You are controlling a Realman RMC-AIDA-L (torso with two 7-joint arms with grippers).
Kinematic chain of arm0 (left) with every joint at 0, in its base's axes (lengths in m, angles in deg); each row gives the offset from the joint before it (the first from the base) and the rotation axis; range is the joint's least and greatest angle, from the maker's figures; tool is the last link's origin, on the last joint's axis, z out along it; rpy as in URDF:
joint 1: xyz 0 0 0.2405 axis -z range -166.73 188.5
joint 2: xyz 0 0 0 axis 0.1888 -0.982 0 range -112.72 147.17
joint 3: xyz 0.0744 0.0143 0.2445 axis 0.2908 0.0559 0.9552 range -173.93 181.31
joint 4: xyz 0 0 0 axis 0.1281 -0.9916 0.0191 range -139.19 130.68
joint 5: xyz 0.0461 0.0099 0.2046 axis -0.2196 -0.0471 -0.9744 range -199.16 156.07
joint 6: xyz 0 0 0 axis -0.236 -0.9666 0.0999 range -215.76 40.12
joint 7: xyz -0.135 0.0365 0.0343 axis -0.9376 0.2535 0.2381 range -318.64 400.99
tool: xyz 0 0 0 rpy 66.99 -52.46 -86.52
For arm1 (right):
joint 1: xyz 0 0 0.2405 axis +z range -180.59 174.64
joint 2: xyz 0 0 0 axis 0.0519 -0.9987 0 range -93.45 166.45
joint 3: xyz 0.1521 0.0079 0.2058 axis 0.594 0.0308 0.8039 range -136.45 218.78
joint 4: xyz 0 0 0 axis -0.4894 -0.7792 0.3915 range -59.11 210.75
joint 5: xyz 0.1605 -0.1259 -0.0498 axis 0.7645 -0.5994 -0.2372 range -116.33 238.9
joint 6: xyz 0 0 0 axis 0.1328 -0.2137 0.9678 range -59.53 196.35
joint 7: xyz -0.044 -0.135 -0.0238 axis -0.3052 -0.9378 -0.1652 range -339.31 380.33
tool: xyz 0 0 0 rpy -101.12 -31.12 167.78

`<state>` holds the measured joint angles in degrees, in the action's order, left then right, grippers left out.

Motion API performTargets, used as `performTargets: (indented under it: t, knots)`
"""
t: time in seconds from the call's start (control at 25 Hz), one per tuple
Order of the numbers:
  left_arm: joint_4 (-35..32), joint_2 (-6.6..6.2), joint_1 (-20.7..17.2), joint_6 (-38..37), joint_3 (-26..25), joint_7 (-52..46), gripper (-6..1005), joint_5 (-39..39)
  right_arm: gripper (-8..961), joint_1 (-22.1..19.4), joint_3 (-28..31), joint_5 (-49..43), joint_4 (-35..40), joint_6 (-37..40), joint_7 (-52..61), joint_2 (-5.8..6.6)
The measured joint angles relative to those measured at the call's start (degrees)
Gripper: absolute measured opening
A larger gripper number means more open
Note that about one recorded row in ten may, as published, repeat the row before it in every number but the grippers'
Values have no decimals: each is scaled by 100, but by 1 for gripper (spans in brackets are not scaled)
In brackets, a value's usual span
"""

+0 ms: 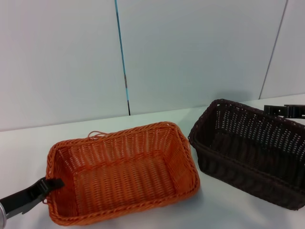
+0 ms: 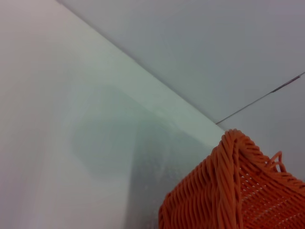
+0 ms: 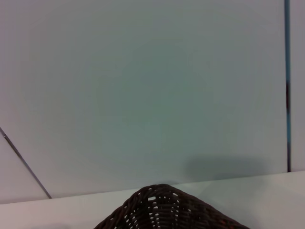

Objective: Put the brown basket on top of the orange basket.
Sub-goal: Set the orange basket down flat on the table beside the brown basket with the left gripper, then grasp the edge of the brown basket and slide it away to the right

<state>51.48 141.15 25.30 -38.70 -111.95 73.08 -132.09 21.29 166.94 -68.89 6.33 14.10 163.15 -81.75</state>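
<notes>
Now the bright orange rectangular woven basket (image 1: 121, 174) sits in the lower left of the head view on the white table (image 1: 224, 210), with the dark brown rectangular woven basket (image 1: 250, 150) just beside it at right, tilted and apart from it. The left gripper (image 1: 50, 183) is at the orange basket's left rim, the right gripper (image 1: 281, 110) at the brown basket's far rim; I cannot tell whether either is clamped
</notes>
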Motion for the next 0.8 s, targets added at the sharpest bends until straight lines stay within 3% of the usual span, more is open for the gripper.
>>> performTargets:
  t: [0.6,0.8]
  knots:
    - [-15,-10,5,6,-20,288,294,16,793,45,0,1,95,0,-55,12]
    - [-22,-13,9,-29,-22,332,410,30,793,45,0,1,109,1,-61,13]
